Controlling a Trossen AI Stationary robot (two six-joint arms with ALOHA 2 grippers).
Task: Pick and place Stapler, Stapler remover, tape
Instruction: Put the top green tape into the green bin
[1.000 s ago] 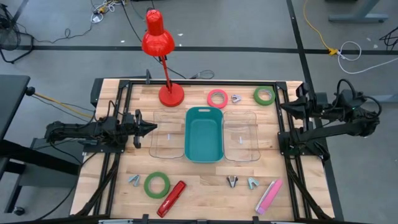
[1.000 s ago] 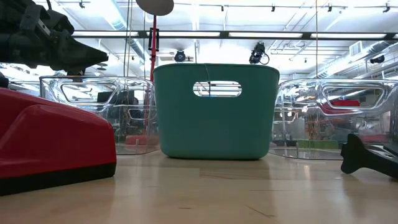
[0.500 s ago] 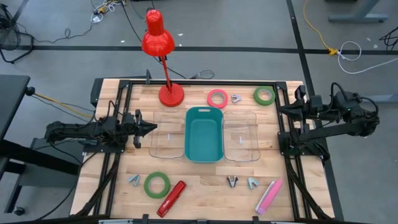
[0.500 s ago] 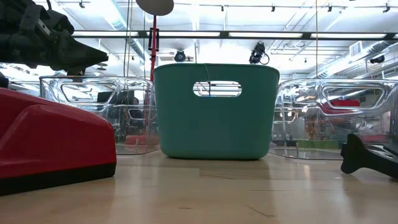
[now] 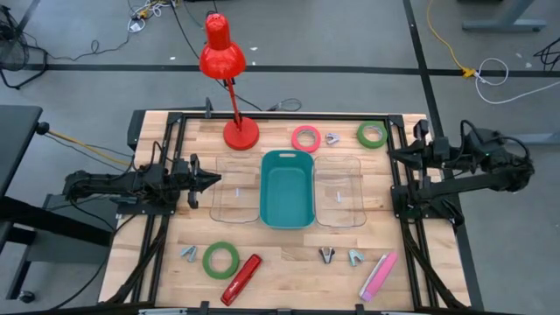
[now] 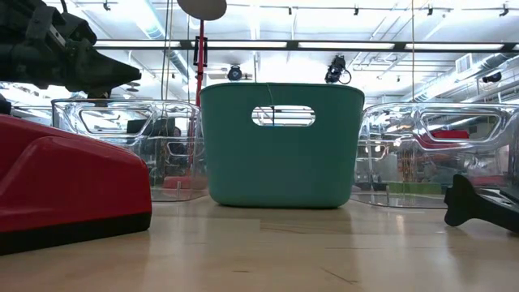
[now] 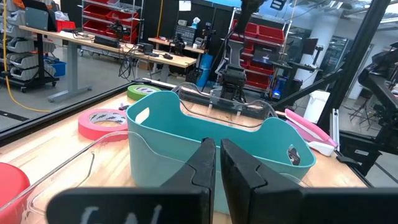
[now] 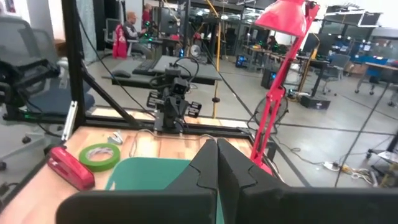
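A red stapler (image 5: 242,279) and a green tape roll (image 5: 220,259) lie near the table's front left, beside a staple remover (image 5: 189,254). A pink stapler (image 5: 378,276) and two staple removers (image 5: 327,255) (image 5: 355,257) lie at the front right. A pink tape roll (image 5: 305,137), another remover (image 5: 332,138) and a green tape roll (image 5: 372,134) lie at the far edge. My left gripper (image 5: 214,181) is shut and empty, above the table's left side, pointing at the bins. My right gripper (image 5: 391,156) is shut and empty at the right edge.
A teal bin (image 5: 287,186) stands mid-table between two clear bins (image 5: 234,189) (image 5: 339,190). A red desk lamp (image 5: 241,134) stands at the far edge. A black frame (image 5: 402,219) borders the table on both sides. Bare wood lies in front of the bins.
My right gripper has crept a little toward the table's left edge, staying shut. Nothing on the table has moved.
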